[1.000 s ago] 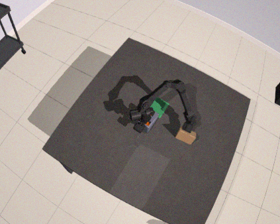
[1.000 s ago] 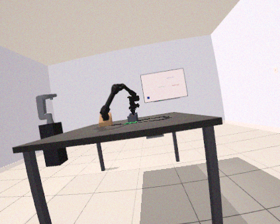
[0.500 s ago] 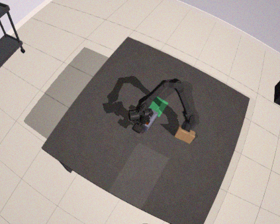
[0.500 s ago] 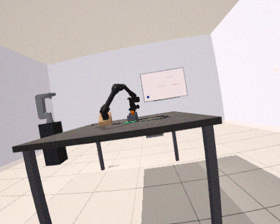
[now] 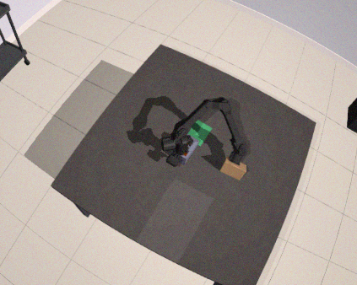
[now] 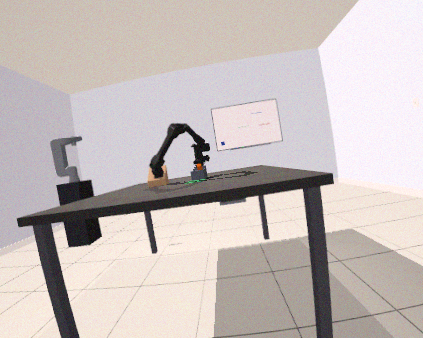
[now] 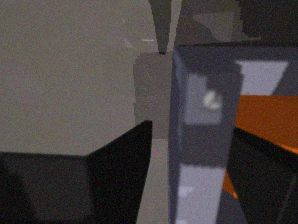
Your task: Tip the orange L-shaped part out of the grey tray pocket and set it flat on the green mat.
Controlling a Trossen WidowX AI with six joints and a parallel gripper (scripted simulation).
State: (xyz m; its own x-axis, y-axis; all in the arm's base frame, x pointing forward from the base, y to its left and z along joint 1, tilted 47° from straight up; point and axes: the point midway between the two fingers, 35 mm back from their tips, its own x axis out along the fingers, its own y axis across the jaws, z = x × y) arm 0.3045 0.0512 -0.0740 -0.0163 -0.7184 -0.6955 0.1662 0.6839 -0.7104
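Observation:
The orange part (image 5: pixel 185 154) (image 6: pixel 199 165) (image 7: pixel 272 116) is in the grey tray (image 5: pixel 192 153) (image 6: pixel 198 175) (image 7: pixel 201 192). In the exterior view orange stands out above the tray's top, so one end is tipped up. My gripper (image 7: pixel 185 129) is partly open with nothing pinched. In the wrist view its fingers straddle a tray wall: the left one is outside the tray, and the right one is over the orange part, its tip low at the part. Whether it touches is unclear. The arm hides much of the tray in the top view. The green mat (image 5: pixel 202 126) (image 6: pixel 194 182) is beside the tray.
A tan block (image 5: pixel 234 169) (image 6: pixel 157 177) is at the arm's base on the dark table (image 5: pixel 258 114) (image 6: pixel 266 176). The arm arches from there to the tray and casts shadows over the mat and table.

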